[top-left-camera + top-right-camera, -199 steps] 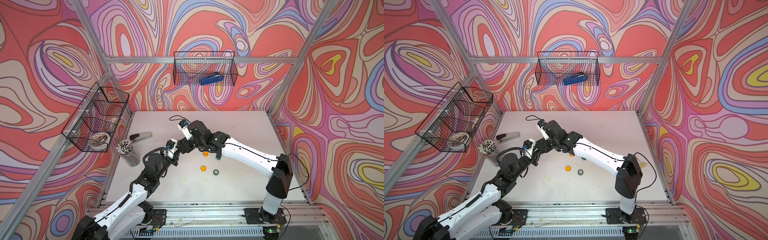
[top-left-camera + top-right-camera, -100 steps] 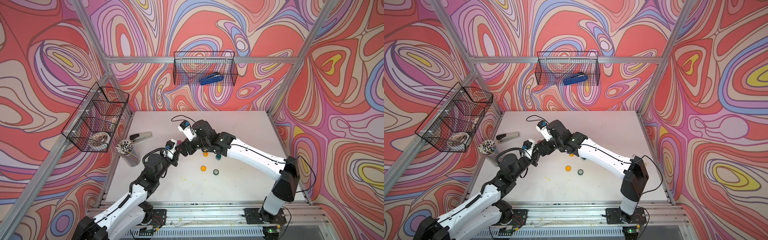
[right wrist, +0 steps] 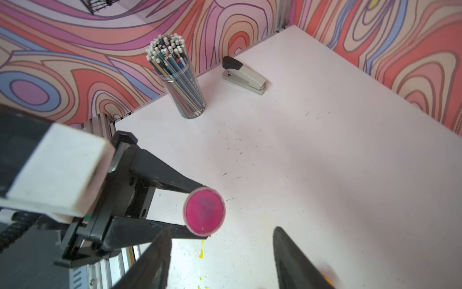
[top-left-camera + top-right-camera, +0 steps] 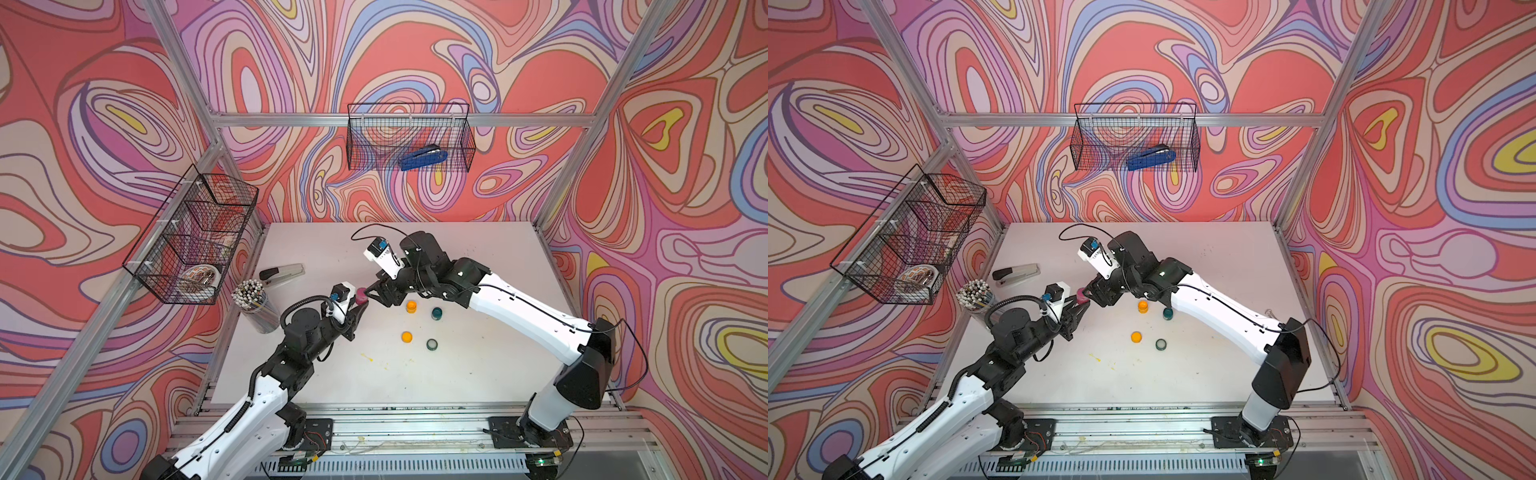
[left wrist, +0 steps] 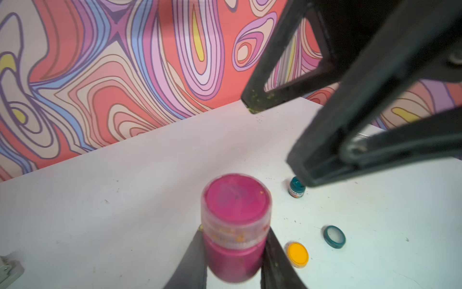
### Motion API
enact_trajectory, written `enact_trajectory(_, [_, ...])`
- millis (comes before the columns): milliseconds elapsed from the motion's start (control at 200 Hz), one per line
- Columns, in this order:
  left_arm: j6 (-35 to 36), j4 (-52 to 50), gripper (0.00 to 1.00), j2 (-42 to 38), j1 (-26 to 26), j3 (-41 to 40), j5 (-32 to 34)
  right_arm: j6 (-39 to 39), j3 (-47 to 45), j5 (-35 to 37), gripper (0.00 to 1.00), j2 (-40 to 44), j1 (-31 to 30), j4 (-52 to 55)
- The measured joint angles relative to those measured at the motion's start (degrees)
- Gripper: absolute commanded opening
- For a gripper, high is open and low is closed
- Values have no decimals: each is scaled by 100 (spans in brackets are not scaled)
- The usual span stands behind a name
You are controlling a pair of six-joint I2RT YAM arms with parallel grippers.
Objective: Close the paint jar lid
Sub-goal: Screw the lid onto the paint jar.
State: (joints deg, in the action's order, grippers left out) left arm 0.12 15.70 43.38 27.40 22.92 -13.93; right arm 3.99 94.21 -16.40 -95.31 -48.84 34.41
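A pink paint jar (image 5: 235,252) is held well above the white table (image 4: 478,374), and my left gripper (image 5: 234,236) is shut on its body. The clear lid (image 5: 236,197) with its pink top sits on the jar, seen from above in the right wrist view as a pink disc (image 3: 204,212). My right gripper (image 3: 221,231) is open and holds nothing. It hovers just beside and above the lid, its fingers (image 5: 260,100) apart from it. In both top views the jar (image 4: 361,296) (image 4: 1081,296) lies between the left gripper (image 4: 360,306) and the right gripper (image 4: 377,293).
An orange jar (image 4: 411,306) and a teal jar (image 4: 436,313) stand right of the grippers, with a loose orange lid (image 4: 407,336) and a teal lid (image 4: 432,344) nearer the front. A pencil cup (image 4: 253,303) and a stapler (image 4: 282,274) sit at the left. Wire baskets hang on the walls.
The right arm has swung to the right and its gripper has drawn slightly back from the jar. The left arm has moved a little with the jar.
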Motion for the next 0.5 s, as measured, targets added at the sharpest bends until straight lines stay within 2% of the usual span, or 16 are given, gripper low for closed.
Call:
enact_trajectory(95, [-44,-190,27,-136,0,15,-275,352,212,-262,50,-11,0,55])
enact_trajectory(285, [-83,-457,28,-181,0,219,-660,745,337,-765,48,-31,0,120])
enact_trajectory(501, [-83,-538,28,-205,0,278,-730,850,256,-1005,44,-59,0,133])
